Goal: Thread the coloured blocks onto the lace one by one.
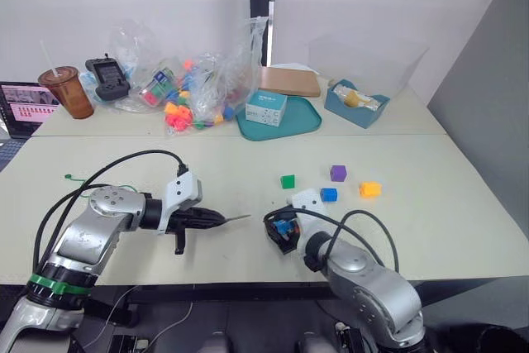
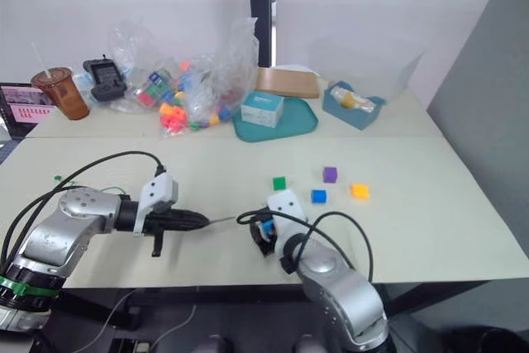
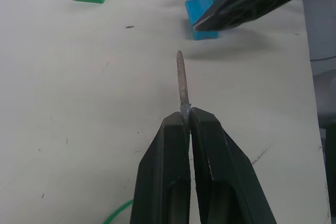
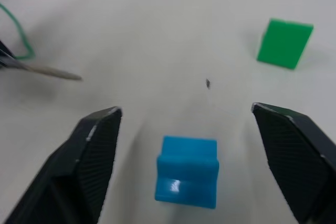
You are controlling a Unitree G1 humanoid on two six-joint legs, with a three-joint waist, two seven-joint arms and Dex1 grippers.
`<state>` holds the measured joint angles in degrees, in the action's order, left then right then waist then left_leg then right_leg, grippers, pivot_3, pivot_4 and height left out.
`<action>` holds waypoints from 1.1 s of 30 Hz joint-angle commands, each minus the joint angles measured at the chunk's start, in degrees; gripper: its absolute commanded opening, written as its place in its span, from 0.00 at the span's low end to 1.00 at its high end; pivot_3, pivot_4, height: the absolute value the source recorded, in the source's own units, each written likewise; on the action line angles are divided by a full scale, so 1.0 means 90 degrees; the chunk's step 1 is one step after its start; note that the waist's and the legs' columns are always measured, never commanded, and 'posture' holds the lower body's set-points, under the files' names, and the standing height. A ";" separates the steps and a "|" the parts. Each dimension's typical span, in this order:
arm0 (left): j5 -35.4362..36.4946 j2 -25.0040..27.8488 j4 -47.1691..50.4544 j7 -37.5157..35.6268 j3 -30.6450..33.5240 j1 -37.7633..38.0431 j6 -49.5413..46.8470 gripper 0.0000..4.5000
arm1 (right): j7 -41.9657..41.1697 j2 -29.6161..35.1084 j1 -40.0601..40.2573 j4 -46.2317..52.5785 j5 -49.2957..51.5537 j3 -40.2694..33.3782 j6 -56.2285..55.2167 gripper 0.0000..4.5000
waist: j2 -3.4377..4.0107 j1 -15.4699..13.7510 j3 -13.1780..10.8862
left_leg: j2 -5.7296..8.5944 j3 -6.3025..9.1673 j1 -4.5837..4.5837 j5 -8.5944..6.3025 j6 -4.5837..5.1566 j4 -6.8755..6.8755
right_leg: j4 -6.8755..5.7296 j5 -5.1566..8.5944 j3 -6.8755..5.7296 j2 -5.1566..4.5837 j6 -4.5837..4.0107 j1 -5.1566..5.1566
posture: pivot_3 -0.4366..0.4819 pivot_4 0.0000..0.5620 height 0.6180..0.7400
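My left gripper [image 3: 187,116] is shut on the base of the lace's stiff dark tip [image 3: 182,82], which points toward the light blue block [image 3: 201,14]. The thin green lace [image 4: 18,35] trails back behind it, and its end [image 1: 73,178] lies on the table at the far left. My right gripper [image 4: 185,109] is open, low over the table, with the light blue block [image 4: 187,171] lying between its fingers and touching neither. Beyond it, the green block [image 1: 287,181], the purple block [image 1: 337,173], the dark blue block [image 1: 329,194] and the orange-yellow block [image 1: 369,189] lie loose on the table.
Along the back of the table are a clear bag of toy pieces [image 1: 194,93], a teal tray [image 1: 302,121] with a small box, a blue bin [image 1: 357,105], an iced drink cup [image 1: 68,93] and a laptop [image 1: 25,107].
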<state>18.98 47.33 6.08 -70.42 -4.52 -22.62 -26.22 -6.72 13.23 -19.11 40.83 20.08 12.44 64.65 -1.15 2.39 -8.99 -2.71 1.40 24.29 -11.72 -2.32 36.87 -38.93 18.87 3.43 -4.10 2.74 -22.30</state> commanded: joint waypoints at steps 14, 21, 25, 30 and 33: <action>0.0857 0.0589 0.1673 0.0089 0.0647 0.0978 -0.0804 0.00 | -0.7066 0.2886 -0.2771 -0.4153 -0.0336 0.1527 -0.4111 0.99 | -0.0008 0.0036 -0.0008 | -0.0015 -0.0003 -0.0011 -0.0001 0.0002 0.0000 | 0.0008 0.0002 0.0025 0.0029 -0.0004 0.0005 | 0.48 0.27 1.00; 0.0827 0.0683 0.1727 0.0245 0.0683 0.0999 -0.0751 0.00 | -0.7844 0.2462 -0.3227 -0.5807 -0.1270 0.1959 -0.5507 0.99 | -0.0008 -0.0063 -0.0011 | -0.0014 -0.0005 -0.0004 0.0000 0.0000 0.0008 | 0.0008 0.0002 0.0024 0.0023 -0.0005 0.0005 | 0.48 0.27 1.00; 0.0901 0.0701 0.1779 0.0293 0.0724 0.0993 -0.0813 0.00 | -0.7917 0.2242 -0.3224 -0.6197 -0.1561 0.1948 -0.5873 0.99 | -0.0008 -0.0066 -0.0011 | -0.0014 -0.0006 -0.0005 0.0000 0.0000 0.0009 | 0.0006 0.0002 0.0025 0.0024 -0.0005 0.0004 | 0.48 0.27 1.00; 0.0862 0.0693 0.1814 0.0337 0.0670 0.1074 -0.0774 0.00 | -0.7735 0.1997 -0.3094 -0.6763 -0.1886 0.1841 -0.6188 0.66 | -0.0008 -0.0055 -0.0012 | -0.0014 -0.0005 -0.0006 0.0000 0.0000 0.0008 | 0.0005 0.0002 0.0025 0.0025 -0.0005 0.0004 | 0.48 0.27 1.00; 0.0710 0.0646 0.1699 0.0329 0.0522 0.1153 -0.0579 0.00 | -0.7814 0.2043 -0.2896 -0.6711 -0.1878 0.1742 -0.6217 0.42 | -0.0008 -0.0054 -0.0012 | -0.0014 -0.0005 -0.0009 0.0000 -0.0001 0.0008 | 0.0003 0.0002 0.0025 0.0025 -0.0005 0.0005 | 0.48 0.27 1.00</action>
<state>25.95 52.67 20.97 -67.60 0.24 -12.58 -32.82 -77.09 30.93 -46.42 -19.90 3.53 29.73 9.01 -1.22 1.91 -9.09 -2.84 1.36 24.19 -11.72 -2.33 36.94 -38.91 18.89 3.65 -3.87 2.70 -22.25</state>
